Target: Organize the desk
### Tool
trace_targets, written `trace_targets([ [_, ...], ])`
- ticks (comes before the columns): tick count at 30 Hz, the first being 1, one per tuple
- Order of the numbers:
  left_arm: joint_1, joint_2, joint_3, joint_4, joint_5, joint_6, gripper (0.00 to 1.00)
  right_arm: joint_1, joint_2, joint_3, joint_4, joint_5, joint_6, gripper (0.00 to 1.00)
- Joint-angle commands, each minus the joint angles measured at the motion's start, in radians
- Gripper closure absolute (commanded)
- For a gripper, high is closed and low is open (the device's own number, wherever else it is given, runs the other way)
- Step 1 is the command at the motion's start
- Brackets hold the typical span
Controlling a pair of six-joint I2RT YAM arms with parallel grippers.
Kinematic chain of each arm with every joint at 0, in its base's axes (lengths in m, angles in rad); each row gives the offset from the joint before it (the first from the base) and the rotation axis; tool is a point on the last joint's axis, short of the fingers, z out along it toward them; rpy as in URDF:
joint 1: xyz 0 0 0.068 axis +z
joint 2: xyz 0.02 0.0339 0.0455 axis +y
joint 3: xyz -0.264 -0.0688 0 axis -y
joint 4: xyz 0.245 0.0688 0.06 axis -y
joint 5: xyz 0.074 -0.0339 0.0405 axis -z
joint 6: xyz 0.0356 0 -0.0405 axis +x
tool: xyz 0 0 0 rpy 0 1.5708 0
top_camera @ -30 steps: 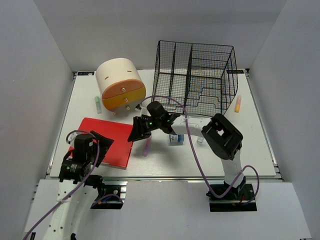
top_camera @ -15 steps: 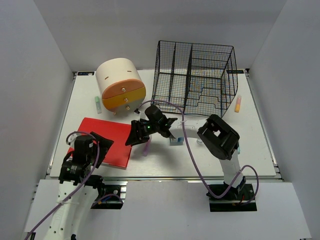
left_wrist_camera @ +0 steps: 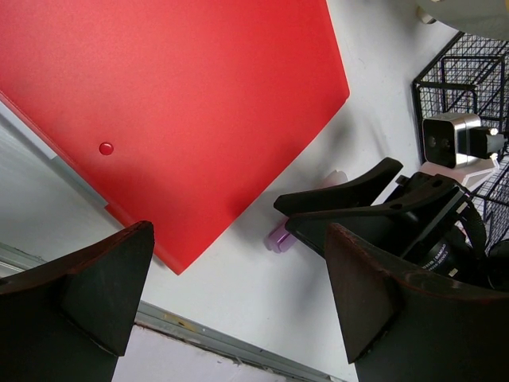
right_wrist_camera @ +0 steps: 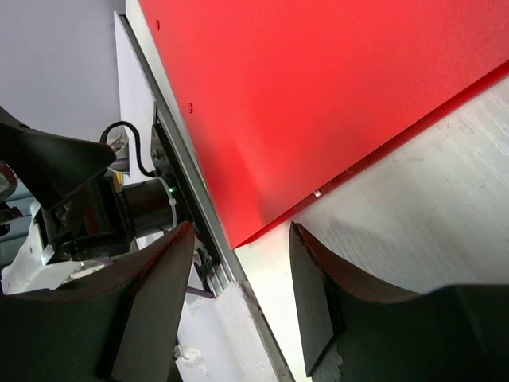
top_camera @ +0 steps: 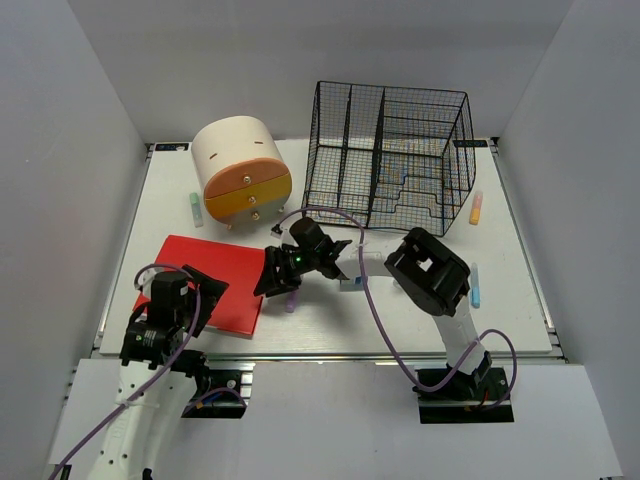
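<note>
The white desk [top_camera: 330, 320] holds a red folder [top_camera: 210, 280] at the front left. My right gripper [top_camera: 270, 280] reaches left across the desk, open and empty, low beside the folder's right edge. A purple marker [top_camera: 292, 299] lies under it; the left wrist view shows the marker's end [left_wrist_camera: 280, 236] poking out below the right gripper's fingers [left_wrist_camera: 350, 191]. In the right wrist view the gripper [right_wrist_camera: 238, 294] frames the folder's corner [right_wrist_camera: 318, 95] and bare desk [right_wrist_camera: 413, 199]. My left gripper [top_camera: 205, 300] is open and empty over the folder's near edge [left_wrist_camera: 175, 103].
A cream-and-orange drawer box [top_camera: 240, 170] and a black wire basket [top_camera: 390, 155] stand at the back. A green marker [top_camera: 196, 208], an orange marker [top_camera: 476, 207], a blue marker [top_camera: 474, 285] and a small white-and-blue box [top_camera: 350, 283] lie on the desk. The metal front rail [right_wrist_camera: 191, 215] is close.
My right gripper has moved lower beside the folder's right edge over the purple marker. Its arm uncovered the blue marker at the right. The left arm barely moved.
</note>
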Motion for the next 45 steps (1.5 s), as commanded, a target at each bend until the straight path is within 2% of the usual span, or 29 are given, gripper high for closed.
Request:
trace_targets([
  [1,-0.001,-0.004,-0.013,0.019,0.012,-0.005,0.03,0.006,0.016,0.002,0.047,0.007,0.022,0.42],
  [18,-0.001,-0.023,-0.008,0.002,0.009,-0.011,0.03,0.016,0.059,0.04,0.04,0.007,0.059,0.43],
  [33,-0.001,-0.023,-0.01,0.008,0.008,-0.008,0.03,0.011,0.073,0.053,0.088,-0.025,0.088,0.55],
  [45,-0.001,-0.019,-0.008,0.007,0.006,-0.008,0.03,0.009,0.084,0.059,0.076,-0.022,0.101,0.57],
])
